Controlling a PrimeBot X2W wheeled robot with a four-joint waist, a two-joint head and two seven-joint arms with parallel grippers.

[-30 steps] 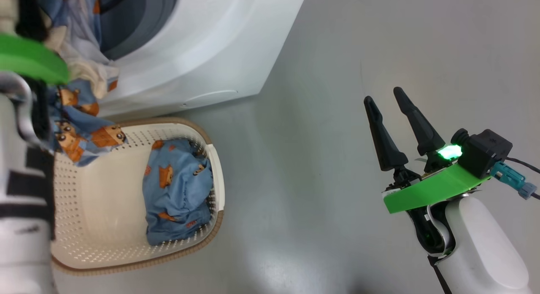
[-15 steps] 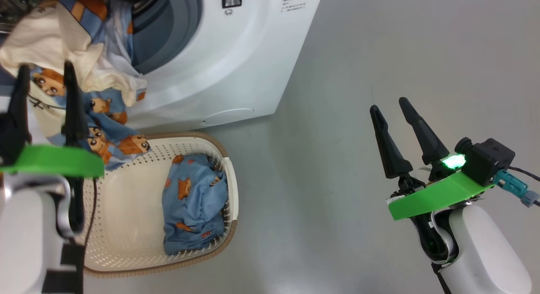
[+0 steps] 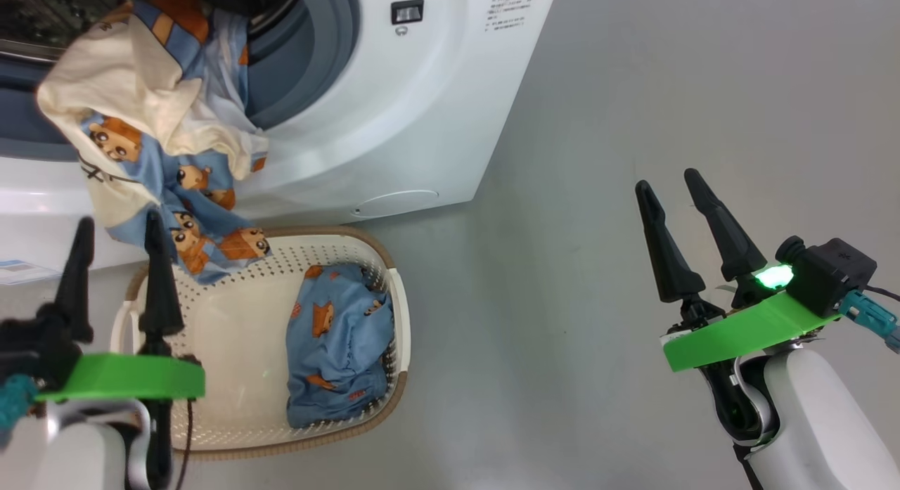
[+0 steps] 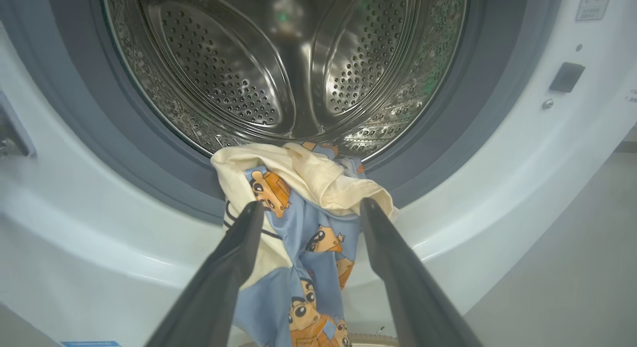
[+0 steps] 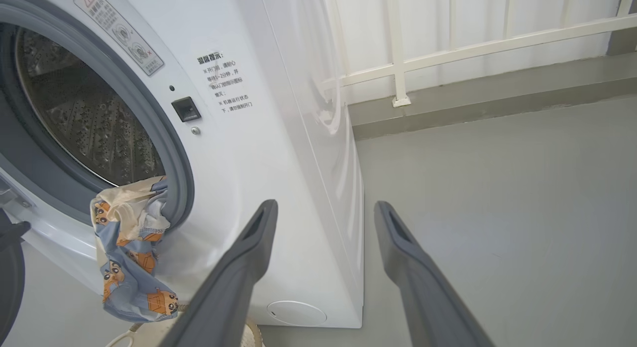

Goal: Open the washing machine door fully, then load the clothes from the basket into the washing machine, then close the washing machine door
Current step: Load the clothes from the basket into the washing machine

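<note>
The washing machine (image 3: pixel 394 110) stands with its round opening uncovered. Its steel drum (image 4: pixel 283 63) is bare inside. One of the clothes, a cream and light blue garment with orange prints (image 3: pixel 155 145), hangs out over the grey gasket and down the white front (image 4: pixel 303 212) (image 5: pixel 129 247). Its lower end dangles over the basket (image 3: pixel 232 335), where a second blue garment (image 3: pixel 341 363) lies. My left gripper (image 3: pixel 118 221) (image 4: pixel 312 205) is open in front of the hanging garment, holding nothing. My right gripper (image 3: pixel 668 182) (image 5: pixel 324 206) is open over the floor, far right. A dark curved edge (image 5: pixel 10 267) beside the hinge may be the washing machine door.
Grey floor (image 3: pixel 562 195) stretches to the right of the machine and basket. A white railing (image 5: pixel 448 48) on a low curb runs behind the machine's right side. A blue label sticker (image 3: pixel 17 271) sits low on the machine's front.
My left gripper has drawn back and down from the drum opening, leaving the garment draped over its lip. The head view has shifted. The right gripper has kept its pose.
</note>
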